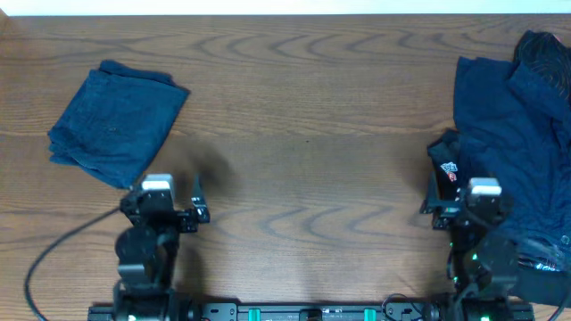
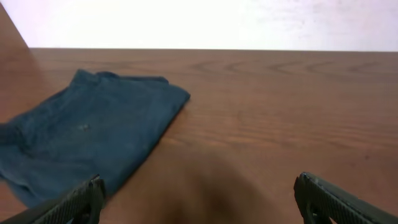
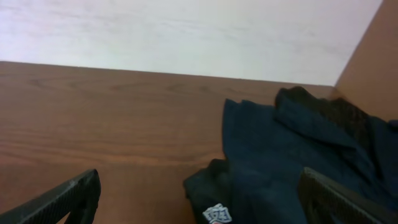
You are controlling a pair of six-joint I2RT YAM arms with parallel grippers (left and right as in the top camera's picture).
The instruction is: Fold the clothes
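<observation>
- Plainly, the unfolded heap of dark navy clothes (image 1: 513,125) lies at the right end of the desk (image 1: 303,116). It is just ahead of the right tool (image 3: 199,190) and off to its right.
- A corner bearing a white logo patch (image 3: 216,214) is the part nearest that tool.
- We judge the right arm the nearer one. The left tool (image 2: 199,199) is well apart from the heap, across the desk.
- The heap's long axis runs from the near edge toward the far edge, and it spills past the overhead frame.
- Both tools have their fingers spread wide and hold nothing.
- A folded blue garment (image 1: 116,125) lies far left, ahead of the left tool, and we take it as done.
- The desk is smooth wood grain, and its bare middle gives room to spread a piece. A pale wall (image 3: 186,31) stands behind.
</observation>
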